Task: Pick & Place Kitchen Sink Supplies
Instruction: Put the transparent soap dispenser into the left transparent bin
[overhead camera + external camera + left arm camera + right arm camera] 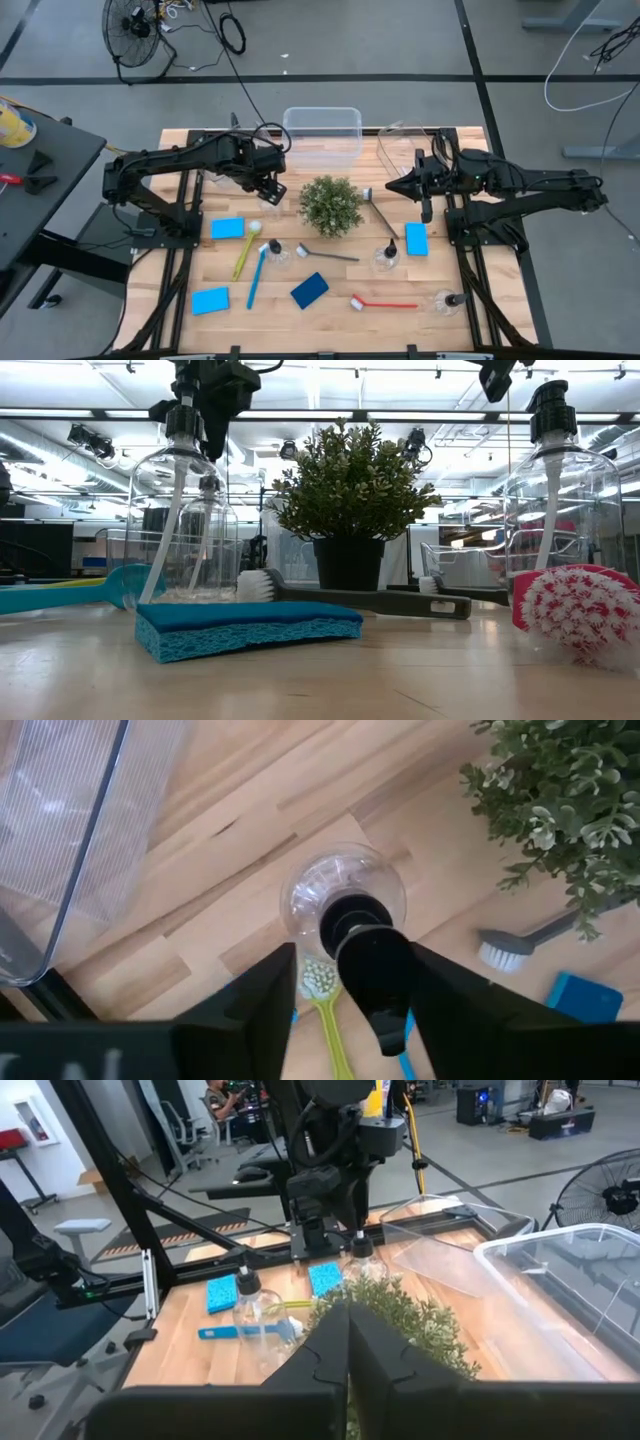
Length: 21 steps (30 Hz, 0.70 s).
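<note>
The step in hand is, as I judge it, the picking of one clear bottle by the left gripper. This bottle stands upright on the table, on the left part of it, nearer than the far clear bin and left of the green plant. In the left wrist view the two dark fingers stand on both sides of the black pump cap, with a little gap visible on each side, so the claw is around the top of the pump but I cannot tell if it already presses it. The right gripper waits above the right part of the table, near a second clear bin, with its fingers pressed together and nothing between them. The other supplies lie nearer on the table: blue sponges, a yellow brush and a blue brush just beside each other, a dark grey brush, a red brush, and more clear bottles on the right side. The next move calls for a firm closing on the top of the pump, then a straight lift, so that the light bottle does not tilt or slip, and then carrying it to a bin.
</note>
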{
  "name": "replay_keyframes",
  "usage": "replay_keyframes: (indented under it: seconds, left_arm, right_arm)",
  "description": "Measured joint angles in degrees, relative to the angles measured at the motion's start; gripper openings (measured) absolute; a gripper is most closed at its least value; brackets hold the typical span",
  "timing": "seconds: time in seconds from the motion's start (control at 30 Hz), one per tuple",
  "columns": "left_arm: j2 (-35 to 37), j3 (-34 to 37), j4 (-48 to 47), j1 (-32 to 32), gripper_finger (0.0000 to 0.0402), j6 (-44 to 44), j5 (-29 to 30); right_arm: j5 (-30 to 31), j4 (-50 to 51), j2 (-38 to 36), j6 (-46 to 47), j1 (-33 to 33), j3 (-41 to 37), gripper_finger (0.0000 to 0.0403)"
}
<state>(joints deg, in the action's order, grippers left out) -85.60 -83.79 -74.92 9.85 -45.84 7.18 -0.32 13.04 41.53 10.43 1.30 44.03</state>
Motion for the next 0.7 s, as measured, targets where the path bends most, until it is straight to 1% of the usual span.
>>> replay_keyframes:
  seconds: [0.2, 0.3, 0.53, 0.7]
  left_arm:
    - [0.0, 0.0, 0.4, 0.0, 0.0117, 1.5, 0.0]
    - [0.0, 0.0, 0.4, 0.0, 0.0097, 1.5, 0.0]
    - [0.0, -0.1, 0.1, 0.0, 0.0096, 1.6, 0.0]
    - [0.1, -3.8, -2.4, 0.3, 0.0095, 1.7, 0.1]
  right_arm:
    - [-0.2, 0.2, 0.9, 0.0, 0.0, 0.0, 0.0009]
    - [-0.2, 0.3, 1.4, 0.0, 0.0, 0.0, 0.0009]
    - [-0.2, 0.3, 2.1, 0.0, 0.0, 0.0, 0.0009]
    - [-0.2, 0.3, 2.3, 0.0, 0.0, 0.0, 0.0009]
